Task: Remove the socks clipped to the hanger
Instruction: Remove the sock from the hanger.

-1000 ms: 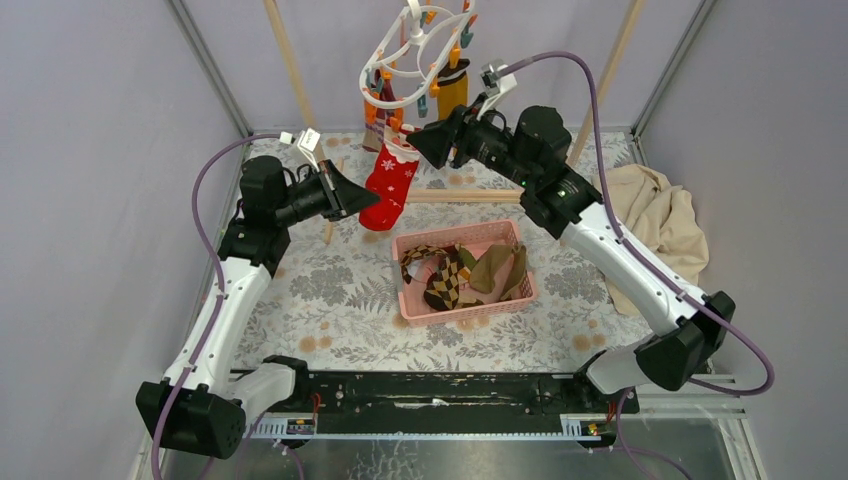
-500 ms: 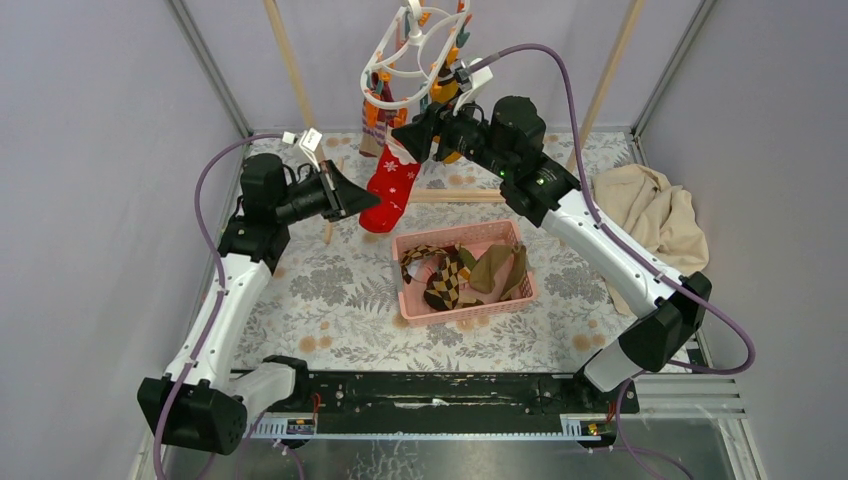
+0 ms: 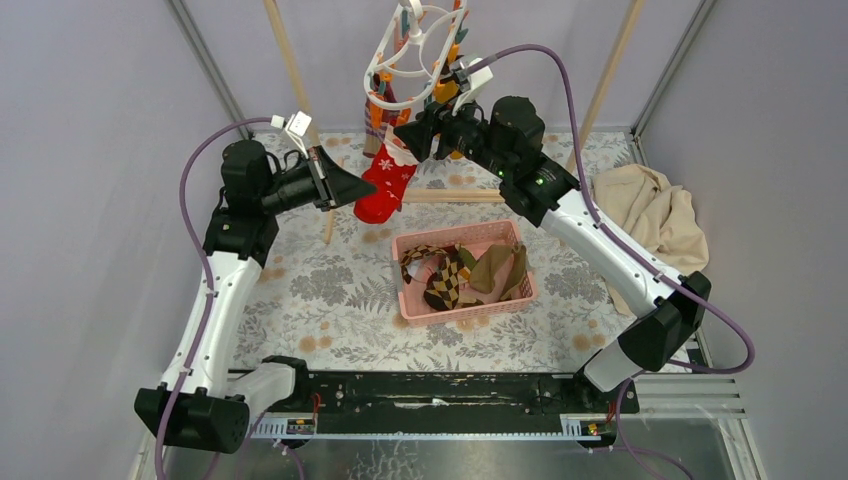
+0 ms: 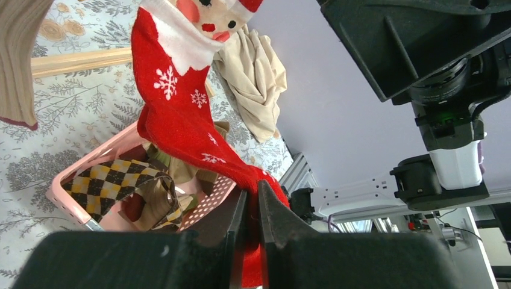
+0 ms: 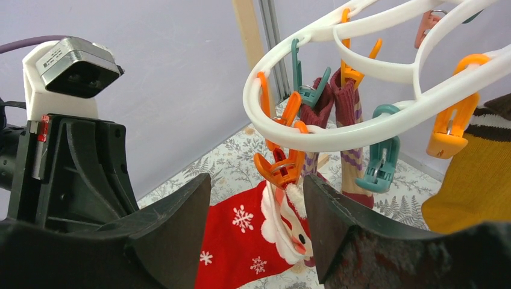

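Right wrist view, item one: Santa sock (image 5: pixel 241 241), red with white snowflakes. It hangs by its cuff from an orange clip (image 5: pixel 280 170) on the near-left side of the hanger (image 5: pixel 337 143), above the far half of the worktop (image 3: pixel 320 290).

Hanger: white oval ring, tilted, hung high at far centre. Also clipped on are a mustard sock (image 5: pixel 473 180) to the right and what look like two maroon-striped socks (image 5: pixel 352 168) behind.

Right fingers (image 5: pixel 181 229): spread, one on each side of the orange clip. Whether either touches it cannot be told. Right arm: reaching up and leftward from the near-right base, elbow bent, wrist about level with the ring.

Left fingers (image 4: pixel 271 223): pressed together on the Santa sock's toe, with the sock drawn aslant between toe and clip. Left arm: raised from the near-left base, wrist pointing right.

Below: pink basket (image 3: pixel 470 312) holding an argyle sock (image 3: pixel 447 280) and olive-brown ones. A beige cloth (image 3: pixel 655 215) lies at right.

Hazards, as judged:
- A pull on the toe before the clip opens would swing the hanger and carry the clip out from between the right fingers.
- Closing on the ring or cuff instead of the clip's handles would leave the sock fastened.
- Once freed, the sock hangs by its toe left of the basket, so a drop there would miss it.
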`<action>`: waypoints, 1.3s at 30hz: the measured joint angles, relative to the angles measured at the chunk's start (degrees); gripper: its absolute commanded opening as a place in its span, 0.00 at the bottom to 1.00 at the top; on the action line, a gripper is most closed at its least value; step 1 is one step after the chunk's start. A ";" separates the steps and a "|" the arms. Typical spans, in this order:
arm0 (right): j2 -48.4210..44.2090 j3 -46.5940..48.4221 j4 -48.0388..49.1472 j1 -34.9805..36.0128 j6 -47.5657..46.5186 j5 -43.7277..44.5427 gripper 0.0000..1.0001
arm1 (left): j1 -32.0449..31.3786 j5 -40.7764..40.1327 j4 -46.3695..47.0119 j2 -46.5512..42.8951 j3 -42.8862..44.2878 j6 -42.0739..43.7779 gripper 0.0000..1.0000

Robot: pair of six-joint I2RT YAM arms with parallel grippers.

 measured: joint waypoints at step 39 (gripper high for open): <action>4.17 0.55 4.50 0.00 -0.17 2.99 0.53 | 1.29 6.03 3.65 -0.37 -1.16 -7.21 0.17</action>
